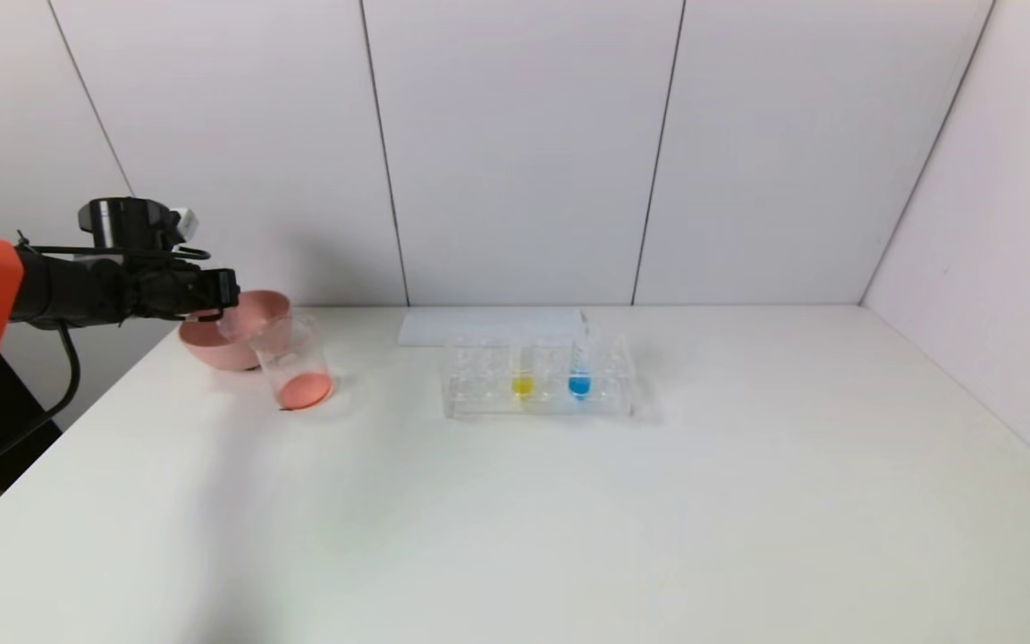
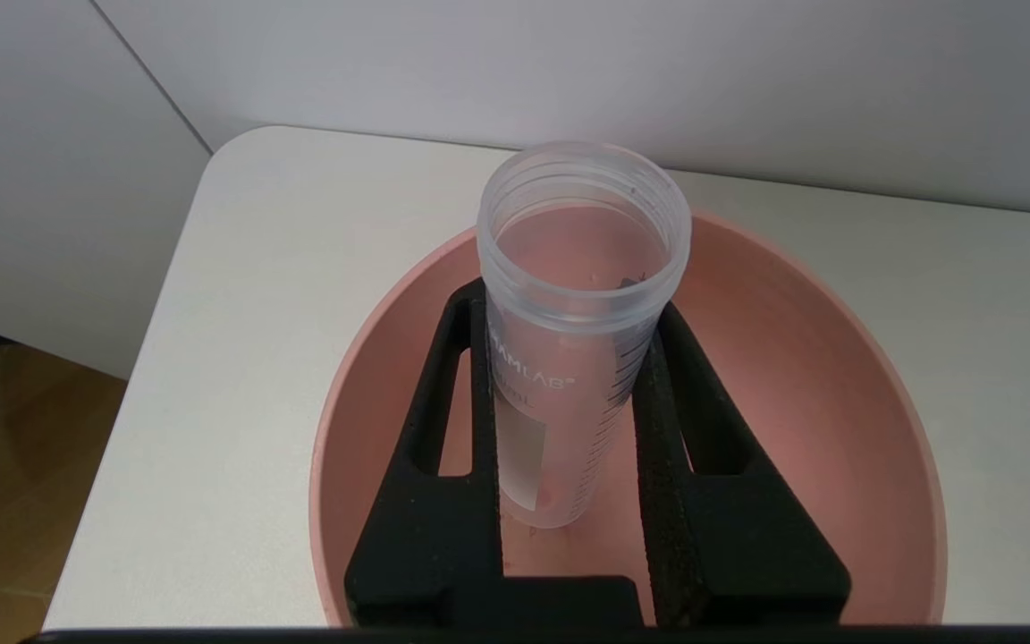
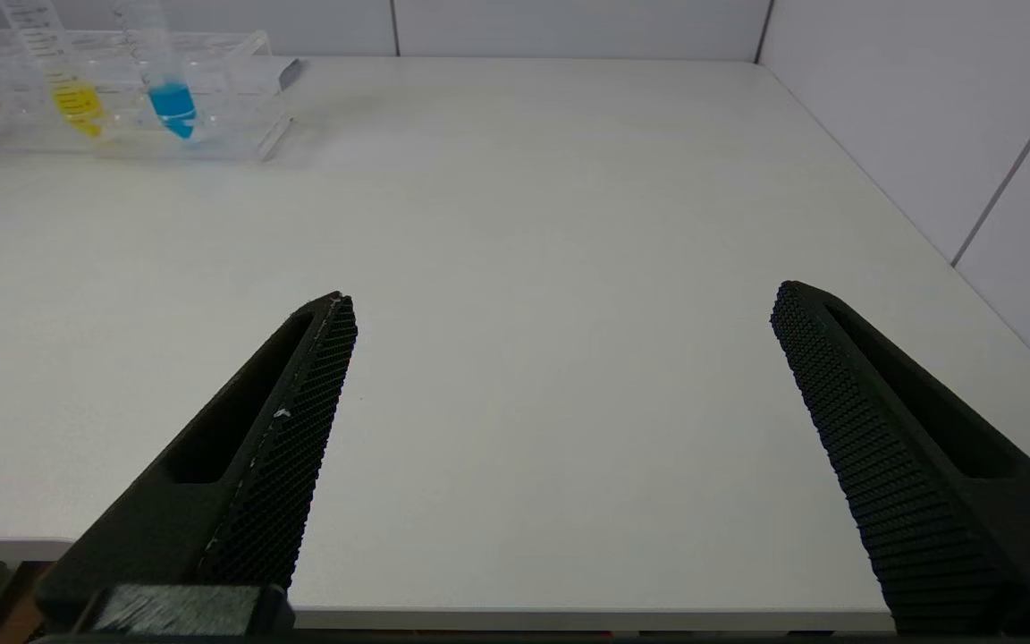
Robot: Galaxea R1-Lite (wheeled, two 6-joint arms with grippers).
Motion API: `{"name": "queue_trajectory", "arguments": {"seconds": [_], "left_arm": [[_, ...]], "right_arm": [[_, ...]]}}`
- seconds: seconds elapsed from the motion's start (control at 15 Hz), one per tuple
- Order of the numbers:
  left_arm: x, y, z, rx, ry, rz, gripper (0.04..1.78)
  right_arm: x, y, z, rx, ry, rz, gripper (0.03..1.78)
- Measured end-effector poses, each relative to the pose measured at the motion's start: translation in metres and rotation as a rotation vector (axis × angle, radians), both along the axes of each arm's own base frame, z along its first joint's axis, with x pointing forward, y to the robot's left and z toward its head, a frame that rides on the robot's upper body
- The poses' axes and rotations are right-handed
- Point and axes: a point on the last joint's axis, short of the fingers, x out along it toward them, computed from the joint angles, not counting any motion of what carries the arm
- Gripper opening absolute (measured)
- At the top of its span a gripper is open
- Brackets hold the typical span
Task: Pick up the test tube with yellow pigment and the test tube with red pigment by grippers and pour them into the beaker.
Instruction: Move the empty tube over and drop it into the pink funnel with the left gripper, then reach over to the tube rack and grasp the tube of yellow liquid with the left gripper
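Note:
My left gripper is shut on the test tube that held the red pigment. The tube is clear, looks empty apart from a faint red trace, and hangs over the pink bowl. The beaker stands next to the bowl with red-orange liquid in its bottom. The test tube with yellow pigment stands upright in the clear rack. My right gripper is open and empty over the table's near edge, far from the rack; it does not show in the head view.
A tube with blue liquid stands in the rack beside the yellow one. A flat white sheet lies behind the rack. White walls close the back and the right side. The table's left edge runs near the bowl.

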Motion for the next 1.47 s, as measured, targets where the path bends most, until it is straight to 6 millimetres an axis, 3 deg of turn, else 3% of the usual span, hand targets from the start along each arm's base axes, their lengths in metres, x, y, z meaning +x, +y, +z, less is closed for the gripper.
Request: {"name": "queue_trajectory", "arguments": {"seconds": [0.2, 0.4, 0.73, 0.93, 1.07, 1.47], "left_arm": [[0.000, 0.001, -0.001, -0.004, 0.002, 0.004, 0.46], [0.001, 0.001, -0.002, -0.002, 0.003, 0.002, 0.63], [0.001, 0.004, 0.001, -0.001, -0.005, 0.007, 1.38], [-0.002, 0.003, 0.005, 0.002, -0.014, 0.007, 1.68], [-0.008, 0.002, 0.016, 0.006, -0.029, 0.007, 1.77], [-0.033, -0.010, 0.067, 0.037, -0.121, -0.006, 1.76]], "right_arm": [[0.000, 0.000, 0.000, 0.000, 0.000, 0.000, 1.70], [0.000, 0.000, 0.000, 0.000, 0.000, 0.000, 1.70], [0.000, 0.000, 0.000, 0.000, 0.000, 0.000, 1.70], [0.000, 0.000, 0.000, 0.000, 0.000, 0.000, 1.70], [0.000, 0.000, 0.000, 0.000, 0.000, 0.000, 1.70], [0.000, 0.000, 0.000, 0.000, 0.000, 0.000, 1.70]]}}
